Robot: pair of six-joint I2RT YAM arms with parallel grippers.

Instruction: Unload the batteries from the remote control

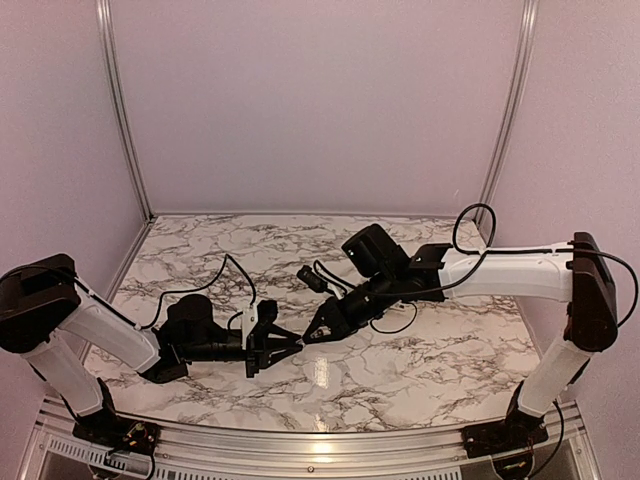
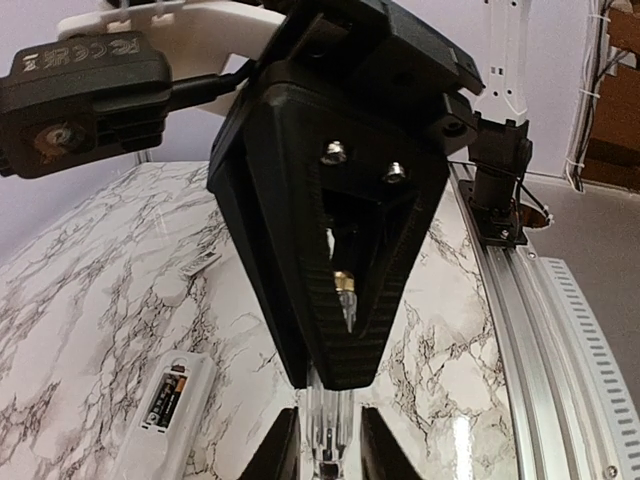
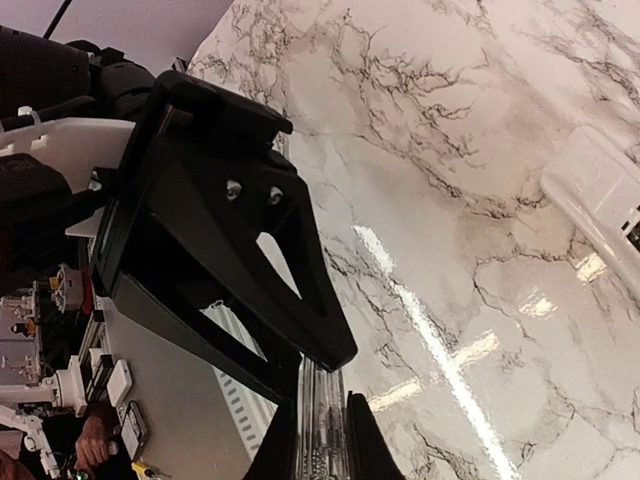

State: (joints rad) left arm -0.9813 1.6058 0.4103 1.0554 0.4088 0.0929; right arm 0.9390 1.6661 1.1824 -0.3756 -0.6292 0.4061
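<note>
The white remote control (image 2: 160, 415) lies face down on the marble at the lower left of the left wrist view, and its end shows at the right edge of the right wrist view (image 3: 600, 195). Its open recess holds dark batteries (image 2: 165, 392) with an orange band. My left gripper (image 2: 328, 445) and right gripper (image 3: 322, 445) meet tip to tip above the table, left (image 1: 288, 345) and right (image 1: 313, 332). The left is opening around, and the right is shut on, one clear ridged rod (image 2: 330, 420) with a brass tip; the same rod (image 3: 322, 420) sits between the right fingers.
A thin pale flat strip (image 2: 202, 264) lies on the marble beyond the remote. The table's metal front rail (image 2: 520, 330) runs along the right of the left wrist view. Purple walls enclose the marble table (image 1: 420, 360) on three sides.
</note>
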